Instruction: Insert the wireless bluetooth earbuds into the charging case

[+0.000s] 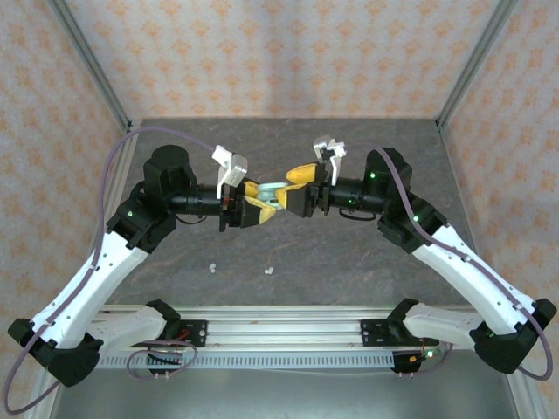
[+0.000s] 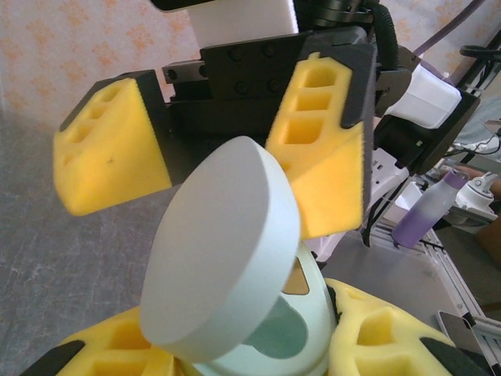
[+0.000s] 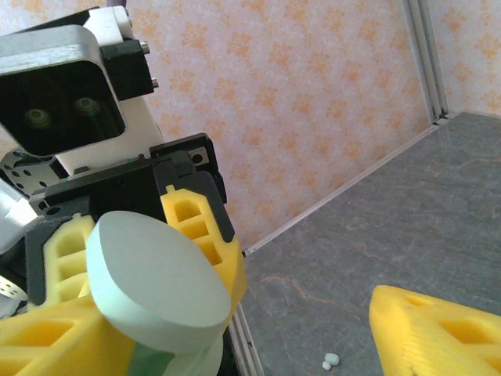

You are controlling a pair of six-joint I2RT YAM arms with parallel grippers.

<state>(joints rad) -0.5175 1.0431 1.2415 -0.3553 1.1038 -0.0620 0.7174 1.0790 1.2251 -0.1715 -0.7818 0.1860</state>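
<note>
Case prep, I judge: my left hand (image 1: 259, 205) is clamped on the charging case (image 2: 235, 258) in mid-air with the lid up, my right hand (image 1: 297, 188) is spread wide and empty beside the lid, and the earbuds (image 1: 269, 271) lie on the table (image 1: 349, 262) below, so next comes a fine pinch.

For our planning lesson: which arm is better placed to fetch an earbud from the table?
Probably right: the right gripper is open, while the left gripper is shut on the charging case.

Lighting is even and diffuse from overhead; shadows on the table (image 1: 349, 253) are faint. Left wrist view is grainy: charging case (image 2: 227, 251) close and slightly soft, background at right washed out.
</note>
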